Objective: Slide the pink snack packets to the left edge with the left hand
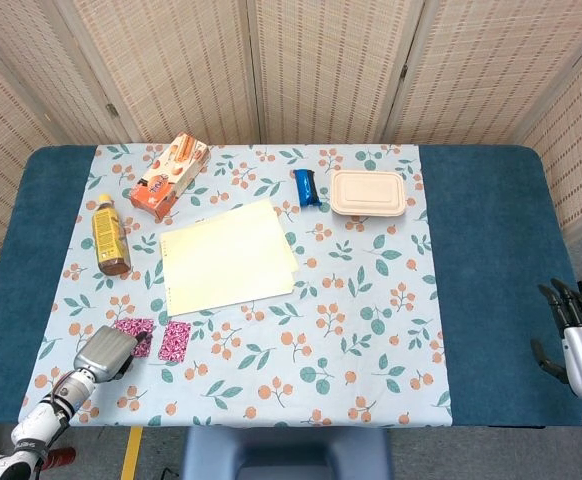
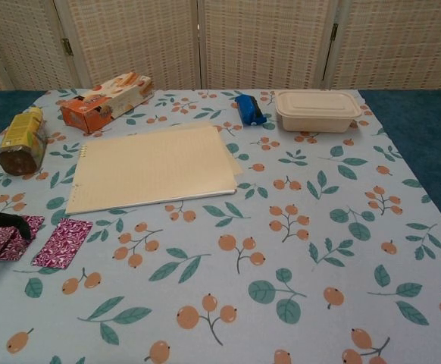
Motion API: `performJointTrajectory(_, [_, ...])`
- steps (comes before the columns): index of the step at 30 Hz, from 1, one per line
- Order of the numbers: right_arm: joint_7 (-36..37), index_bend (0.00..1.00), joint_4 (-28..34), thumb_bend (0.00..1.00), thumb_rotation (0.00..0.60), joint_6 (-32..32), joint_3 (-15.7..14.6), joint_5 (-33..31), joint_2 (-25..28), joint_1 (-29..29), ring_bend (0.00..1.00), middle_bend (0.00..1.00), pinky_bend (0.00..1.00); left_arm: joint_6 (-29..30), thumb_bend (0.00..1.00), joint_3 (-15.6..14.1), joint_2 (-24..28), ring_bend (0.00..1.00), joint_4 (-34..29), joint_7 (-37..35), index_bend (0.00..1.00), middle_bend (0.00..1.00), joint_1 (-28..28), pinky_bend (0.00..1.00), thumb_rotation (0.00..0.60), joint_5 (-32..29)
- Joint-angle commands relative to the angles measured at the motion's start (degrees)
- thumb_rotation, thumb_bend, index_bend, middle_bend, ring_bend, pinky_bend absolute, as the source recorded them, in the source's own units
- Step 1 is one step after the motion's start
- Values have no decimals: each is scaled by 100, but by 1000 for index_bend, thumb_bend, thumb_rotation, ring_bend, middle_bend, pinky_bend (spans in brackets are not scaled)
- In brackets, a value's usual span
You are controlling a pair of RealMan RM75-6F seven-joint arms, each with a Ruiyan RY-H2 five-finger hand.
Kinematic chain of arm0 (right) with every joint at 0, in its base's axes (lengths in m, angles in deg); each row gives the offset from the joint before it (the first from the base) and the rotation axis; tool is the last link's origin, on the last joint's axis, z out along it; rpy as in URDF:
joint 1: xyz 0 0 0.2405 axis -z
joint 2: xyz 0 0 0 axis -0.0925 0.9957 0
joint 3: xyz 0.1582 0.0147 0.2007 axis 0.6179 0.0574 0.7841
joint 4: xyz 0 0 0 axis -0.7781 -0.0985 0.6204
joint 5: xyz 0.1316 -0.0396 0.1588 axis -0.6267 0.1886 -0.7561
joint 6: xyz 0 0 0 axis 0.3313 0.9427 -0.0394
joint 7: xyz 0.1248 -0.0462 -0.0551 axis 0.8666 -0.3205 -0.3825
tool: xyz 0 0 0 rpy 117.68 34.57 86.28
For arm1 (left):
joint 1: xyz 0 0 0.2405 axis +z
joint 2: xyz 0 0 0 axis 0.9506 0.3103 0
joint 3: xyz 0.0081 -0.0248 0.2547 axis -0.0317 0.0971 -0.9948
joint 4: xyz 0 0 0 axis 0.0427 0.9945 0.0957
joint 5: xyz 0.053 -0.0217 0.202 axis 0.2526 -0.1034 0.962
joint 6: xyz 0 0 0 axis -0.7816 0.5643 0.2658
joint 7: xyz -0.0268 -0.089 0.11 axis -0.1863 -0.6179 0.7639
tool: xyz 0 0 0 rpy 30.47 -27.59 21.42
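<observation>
Down at the front-left corner of the tabletop: left hand (image 1: 106,350), dark fingers (image 2: 12,224) curled down and pressing flat on one pink packet (image 1: 134,331), nothing pinched. Just beside it on the right, a second pink packet (image 1: 175,340), lying free and flat, a narrow strip of cloth showing between the two. Probably thin foil sachets, very light, limp, a little slick on top; likely to skate under a fingertip or buckle if shoved from one edge. Best handled by pressing down on the flat middle and dragging, not by trying to lift. Free packet probably needing its own push from its right side toward the left edge.

Off the front-right corner, right hand (image 1: 574,335) idle beyond the table's edge, fingers apart and pointing up, holding nothing.

Underneath everything, a flowered tablecloth (image 1: 361,330), smooth-looking, apt to wrinkle if dragged hard; bare blue table (image 1: 491,260) showing at both ends.

Mid-table, left of centre, a pale yellow notepad (image 1: 228,257). Toward the left edge, a bottle (image 1: 110,236) lying on its side. Further back, an orange snack box (image 1: 169,176) near the back-left corner, a small blue packet (image 1: 307,187) and a beige lidded food container (image 1: 369,193) along the back edge.

Behind the table, woven folding screens (image 1: 311,60).
</observation>
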Motion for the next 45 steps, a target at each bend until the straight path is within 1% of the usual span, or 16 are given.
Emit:
performJointTrajectory(1, [-8,97,7,394,600,-4,0,1,0,-3,121,98,0,26,704,-20,42,894,43,-69,254,993,41,908,600,-12])
performJointTrajectory(4, [-26,97,23,394,600,3,1,11,1,-5,121,98,0,51,704,-30,73,894,60,-166,254,993,81,908,600,5])
performJointTrajectory(12, [-65,96,61,394,600,-3,9,25,16,-21,122,98,0,296,704,-22,192,894,-48,-444,248,993,205,908,600,332])
performJointTrajectory(19, [-43,97,45,394,600,-22,11,2,8,-25,121,98,0,236,704,0,259,894,72,-528,247,993,241,908,600,214])
performJointTrajectory(31, [-19,97,15,394,600,-45,2,10,-5,-36,124,98,0,154,704,-11,191,894,254,-561,248,993,324,908,600,22])
performJointTrajectory(45, [-8,96,1,394,600,-73,4,5,-4,-55,128,101,0,268,704,47,249,894,228,-618,231,993,411,908,600,9])
